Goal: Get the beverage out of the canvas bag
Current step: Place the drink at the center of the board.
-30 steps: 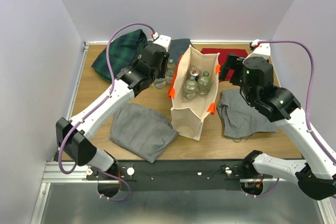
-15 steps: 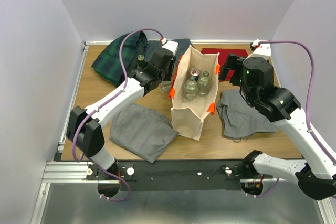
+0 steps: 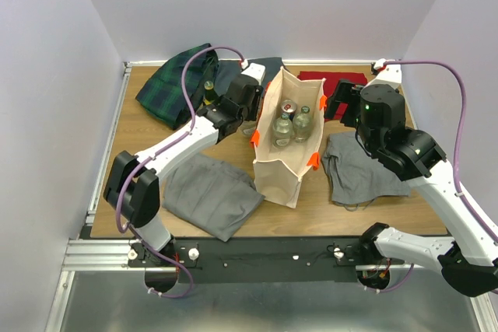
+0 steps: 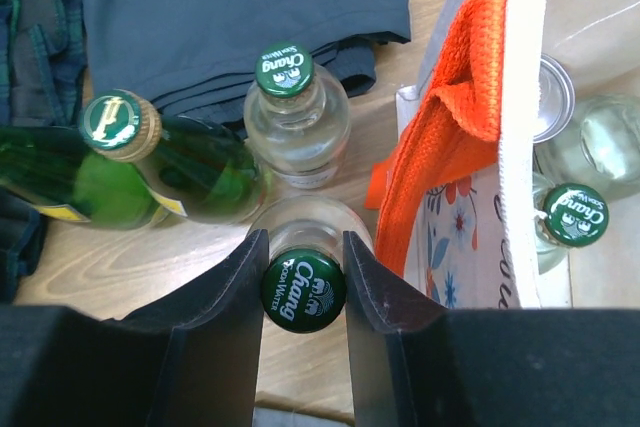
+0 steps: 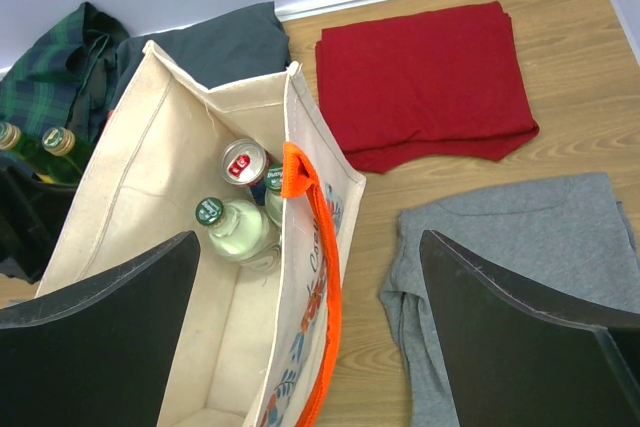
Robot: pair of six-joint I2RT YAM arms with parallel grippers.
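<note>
**Left fingers pinch a bottle cap beside the bag; right arm hangs wide open**

Down the left wrist camera, the left gripper has its two black fingers pressed in on either side of the green cap of a clear bottle, a snug hold at the neck. The cap and fingers hide most of the glass below. I can't tell whether its base sits on the table or hangs clear of it.

That bottle is outside the canvas bag, just beside its left wall, under the drooping left orange handle. Just past it stands a second clear bottle. Beside that are two green bottles, the farther one cut off at the frame's left edge. A dark blue-grey cloth lies behind them.

From overhead, the left gripper covers most of its bottle. One green bottle's top peeks out beside the arm.

The bag stands upright in the middle of the table, mouth open. Inside it are a silver can with a red top and a green-capped bottle. One more bottle is tucked behind the right orange handle and is mostly hidden.

The right gripper is spread fully apart with nothing between its fingers, hovering above the bag's right side. The frame's lower edge cuts off the fingers' bases.

A red cloth and a grey cloth lie to the bag's right. Another grey cloth lies front left, and a plaid cloth is bunched at the back left.
</note>
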